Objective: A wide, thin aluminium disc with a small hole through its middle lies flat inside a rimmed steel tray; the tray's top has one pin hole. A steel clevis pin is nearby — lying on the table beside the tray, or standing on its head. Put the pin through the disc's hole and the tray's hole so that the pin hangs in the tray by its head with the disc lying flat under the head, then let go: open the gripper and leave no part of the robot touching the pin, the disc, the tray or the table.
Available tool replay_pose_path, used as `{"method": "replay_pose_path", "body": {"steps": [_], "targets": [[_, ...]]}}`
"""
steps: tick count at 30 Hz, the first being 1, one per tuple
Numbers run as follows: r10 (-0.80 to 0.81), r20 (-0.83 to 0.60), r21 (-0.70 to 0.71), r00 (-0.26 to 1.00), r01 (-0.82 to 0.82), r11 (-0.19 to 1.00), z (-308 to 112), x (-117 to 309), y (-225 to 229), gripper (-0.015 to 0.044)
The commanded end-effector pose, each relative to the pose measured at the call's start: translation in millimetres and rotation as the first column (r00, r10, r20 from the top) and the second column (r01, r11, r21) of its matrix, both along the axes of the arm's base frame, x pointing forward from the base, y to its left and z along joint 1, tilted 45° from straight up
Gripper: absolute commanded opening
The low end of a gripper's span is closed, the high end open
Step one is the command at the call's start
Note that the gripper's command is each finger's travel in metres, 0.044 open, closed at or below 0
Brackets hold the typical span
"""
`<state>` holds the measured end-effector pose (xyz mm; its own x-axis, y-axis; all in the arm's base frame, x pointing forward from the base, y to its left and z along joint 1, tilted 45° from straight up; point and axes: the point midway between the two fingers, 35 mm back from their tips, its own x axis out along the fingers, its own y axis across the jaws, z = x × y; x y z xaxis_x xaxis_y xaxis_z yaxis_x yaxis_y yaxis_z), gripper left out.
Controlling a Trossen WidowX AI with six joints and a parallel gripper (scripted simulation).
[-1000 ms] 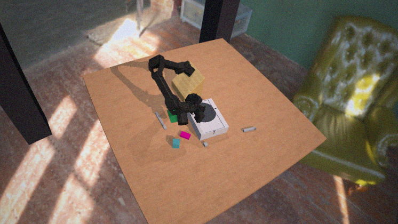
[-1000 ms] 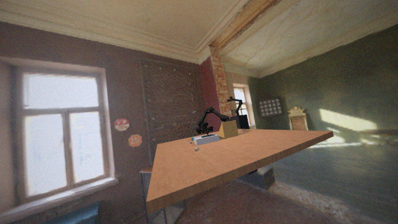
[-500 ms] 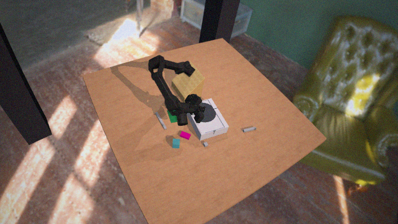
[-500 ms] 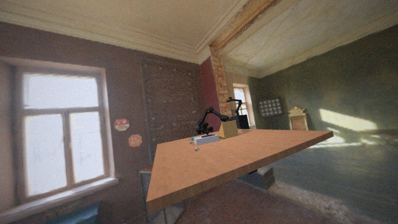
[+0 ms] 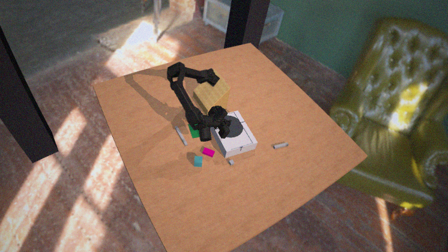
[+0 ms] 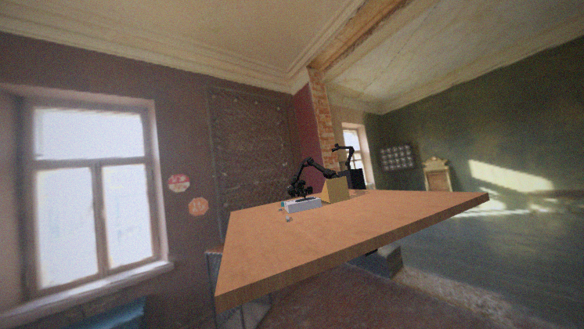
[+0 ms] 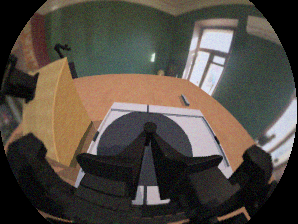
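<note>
The pincer (image 5: 227, 122) (image 6: 304, 197) (image 7: 148, 133) pinches the pin (image 7: 150, 127) above the disc (image 5: 235, 126) (image 6: 305, 200) (image 7: 175, 135); below spreads the wooden table (image 5: 281, 194) (image 6: 347, 229) (image 7: 125, 89), beyond it a green wall (image 5: 313, 34) (image 6: 470, 135) (image 7: 110, 45).
</note>
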<state>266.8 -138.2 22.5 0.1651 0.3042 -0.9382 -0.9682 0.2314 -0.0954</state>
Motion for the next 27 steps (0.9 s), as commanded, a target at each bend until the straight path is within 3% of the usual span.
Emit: {"method": "replay_pose_path", "body": {"steps": [1, 4, 18, 22, 27], "targets": [[0.000, 0.000, 0.000, 1.000, 0.000, 1.000, 0, 0, 0, 0.0079], [0.000, 0.000, 0.000, 1.000, 0.000, 1.000, 0, 0, 0, 0.0158], [0.003, 0.002, 0.006, 1.000, -0.003, 1.000, 13, 2, 13, 0.0160], [0.011, 0.005, 0.000, 1.000, -0.011, 1.000, 34, 0, 3, 0.0265], [0.011, 0.006, -0.003, 1.000, -0.011, 1.000, 94, -14, -14, 0.0396]]}}
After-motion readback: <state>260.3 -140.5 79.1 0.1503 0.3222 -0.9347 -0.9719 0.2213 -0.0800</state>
